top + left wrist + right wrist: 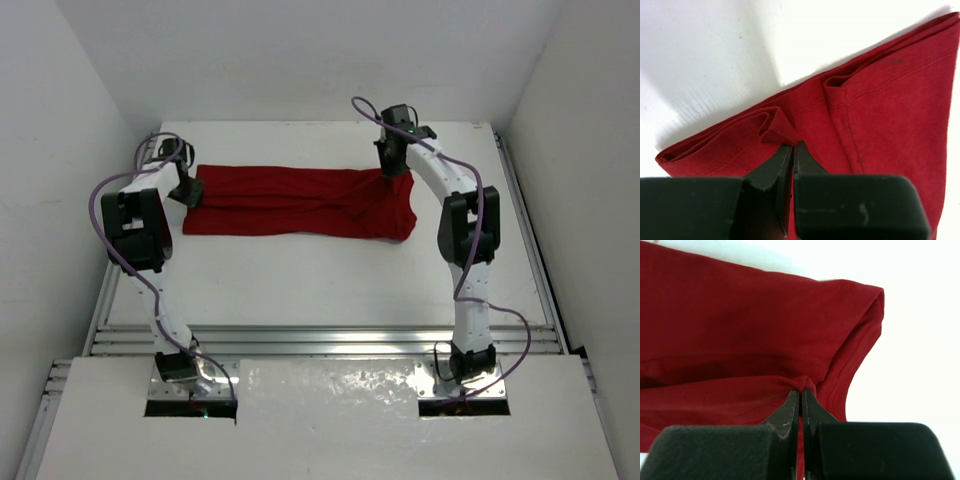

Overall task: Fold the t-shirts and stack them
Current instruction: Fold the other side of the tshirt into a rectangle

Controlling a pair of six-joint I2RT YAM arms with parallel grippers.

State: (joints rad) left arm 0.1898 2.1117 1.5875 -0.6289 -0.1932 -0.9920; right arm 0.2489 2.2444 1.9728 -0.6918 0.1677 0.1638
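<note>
At the 9 o'clock end of the shirt (300,200), the left gripper (187,190) had its jaws pressed together on a small peak of red cloth. Its wrist view showed that peak puckered up just past the tips. The pinch seemed to take in several layers at the folded edge, likely so they would travel as one. The shirt lay as a long, narrow band across the 12 o'clock half of the white surface (320,290), already doubled lengthwise. At the shirt's 2 o'clock corner the right gripper (392,165) matched the hold, its jaws nipped tight on a fold near the rounded end. Holding both ends at once looked meant to keep the band taut and level for the next fold.
</note>
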